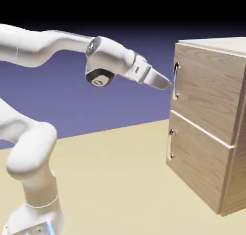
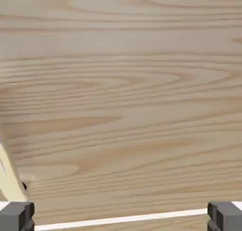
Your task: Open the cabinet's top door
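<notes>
Top door (image 1: pixel 209 92) seen shut, flush with cabinet (image 1: pixel 211 128). Pincer (image 1: pixel 168 84) spread wide, nothing held, tips just beside handle (image 1: pixel 176 80). Grasp and pull left undone.

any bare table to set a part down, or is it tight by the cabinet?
Bare table between the arm's base and the cabinet. Crowded only up at the top door's handle, where the open gripper sits just short of it.

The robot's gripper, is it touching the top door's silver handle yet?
Cannot tell. In the exterior view the gripper tip sits right beside the handle with no plain gap or contact. The hand view shows the top door, part of its handle and the gap below the door, fingertips wide apart.
</notes>
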Robot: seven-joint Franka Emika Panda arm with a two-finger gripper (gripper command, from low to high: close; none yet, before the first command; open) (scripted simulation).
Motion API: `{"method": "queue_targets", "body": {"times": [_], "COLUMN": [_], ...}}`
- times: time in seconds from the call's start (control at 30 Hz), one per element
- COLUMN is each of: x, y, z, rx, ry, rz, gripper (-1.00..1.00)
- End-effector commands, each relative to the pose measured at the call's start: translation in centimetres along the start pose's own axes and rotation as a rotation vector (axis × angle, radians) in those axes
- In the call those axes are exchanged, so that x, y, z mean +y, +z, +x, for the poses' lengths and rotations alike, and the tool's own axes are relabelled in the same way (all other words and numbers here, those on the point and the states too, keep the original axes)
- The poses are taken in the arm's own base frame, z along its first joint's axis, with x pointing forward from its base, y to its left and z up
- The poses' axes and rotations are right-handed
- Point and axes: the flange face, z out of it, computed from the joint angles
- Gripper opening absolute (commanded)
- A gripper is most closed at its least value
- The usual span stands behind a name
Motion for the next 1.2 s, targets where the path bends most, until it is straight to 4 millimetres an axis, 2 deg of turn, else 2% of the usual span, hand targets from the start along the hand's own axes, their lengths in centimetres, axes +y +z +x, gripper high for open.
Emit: {"method": "queue_targets", "body": {"times": [0.0,0.3,0.57,0.87,1.17], "x": [-0.2,-2.1,-3.4,-4.2,-3.8], "y": [-0.1,-0.5,0.6,3.7,8.4], "z": [-0.1,-1.6,-4.0,-7.5,-11.3], "rx": [0.008,0.08,0.142,0.211,0.284], "ry": [0.001,0.001,-0.014,-0.039,-0.063], "rz": [0.01,0.101,0.178,0.252,0.304], "gripper": [0.0,0.0,0.0,0.0,0.0]}}
